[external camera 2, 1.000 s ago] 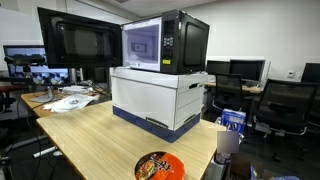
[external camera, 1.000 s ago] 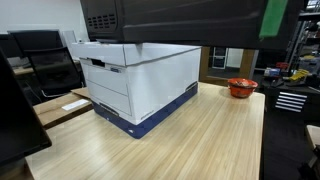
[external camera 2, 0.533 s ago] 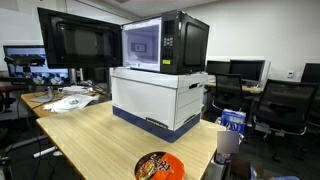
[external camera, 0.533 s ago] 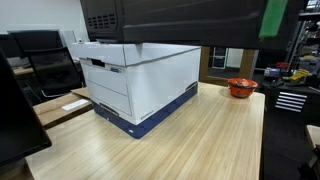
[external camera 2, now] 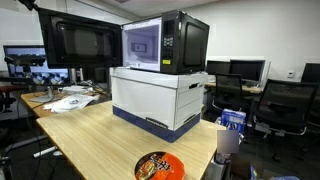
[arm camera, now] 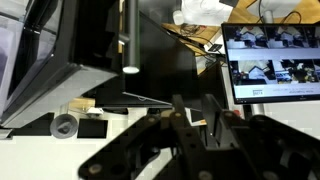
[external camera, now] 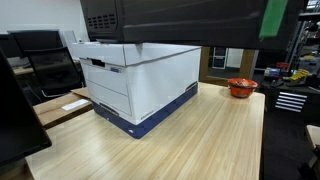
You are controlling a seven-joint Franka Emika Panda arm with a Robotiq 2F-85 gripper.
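Only the claw shifting since earlier frames. Claw [arm camera: 195,108] showing dimly; partly open and closing, no hold visible. Probable tape roll [arm camera: 65,126] lying left of claw, monitor [arm camera: 275,60] glowing upper right.

You have a smooth, pale wood-grain table [external camera: 215,140], a matt white cardboard box [external camera: 150,85], a glossy black microwave [external camera 2: 190,40] with a glass door, and your gripper [arm camera: 195,112] looks matt black

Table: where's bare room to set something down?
Bare wood on the table between box and bowl, running to the near edge; also between box and papers. Crowded: the middle, filled by the box with the microwave on top.
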